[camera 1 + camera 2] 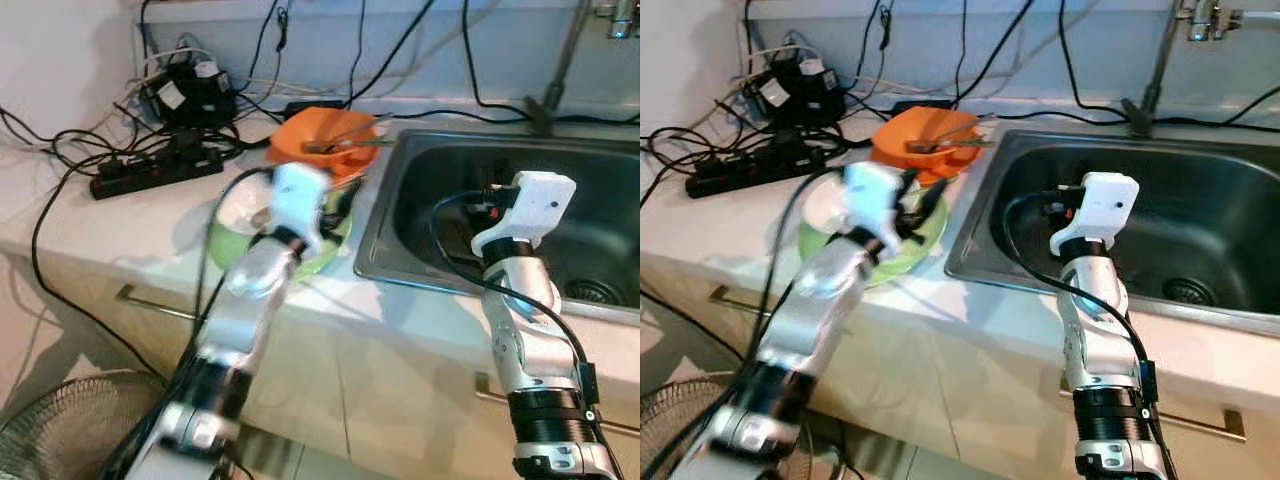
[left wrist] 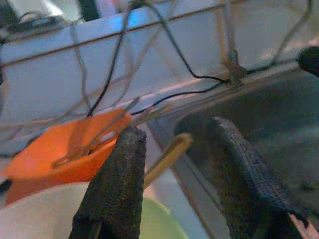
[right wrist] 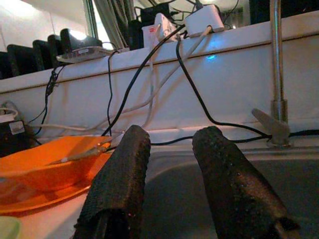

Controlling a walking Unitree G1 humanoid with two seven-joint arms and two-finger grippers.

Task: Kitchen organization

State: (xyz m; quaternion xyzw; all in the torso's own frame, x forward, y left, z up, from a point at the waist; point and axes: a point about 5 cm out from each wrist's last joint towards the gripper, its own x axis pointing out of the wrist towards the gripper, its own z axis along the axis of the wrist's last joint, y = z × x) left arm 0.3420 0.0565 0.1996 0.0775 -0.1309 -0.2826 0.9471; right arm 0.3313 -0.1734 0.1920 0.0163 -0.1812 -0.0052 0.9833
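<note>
Two silver jointed arms, white wrist housings, black cables, black textured gripper fingers (image 3: 122, 184)

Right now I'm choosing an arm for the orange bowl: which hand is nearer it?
The left. The left hand hovers over the green plate, right beside the orange bowl. The right hand is over the sink, farther off.

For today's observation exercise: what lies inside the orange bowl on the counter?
Metal utensils lie inside the orange bowl, handles jutting over its rim toward the sink. Anything beneath them is hidden by the bowl's wall.
</note>
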